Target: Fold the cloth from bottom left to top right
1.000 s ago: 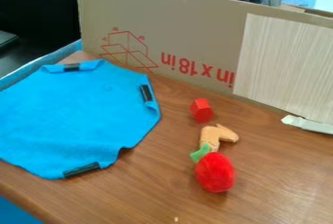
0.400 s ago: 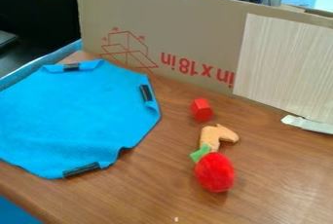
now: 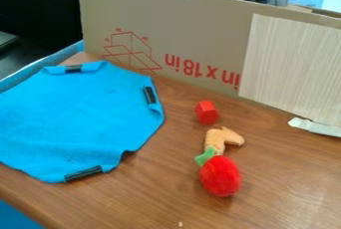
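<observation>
the blue cloth [image 3: 73,116] runs past the left edge, its far left side cut off.

1. Body colour and shape: I cannot tell either for the arm from this view.
2. Cables and screws: I can't make out any detail of them on the arm, so I'd rather not say how they run or sit.
3. Markings: these can't be told either, nor can their place relative to the hand.

- looks down at a slant onto the table [image 3: 286,188]
- faces the upright cardboard [image 3: 193,29]
- close enough that the cloth [image 3: 73,116] runs past the left edge
</observation>
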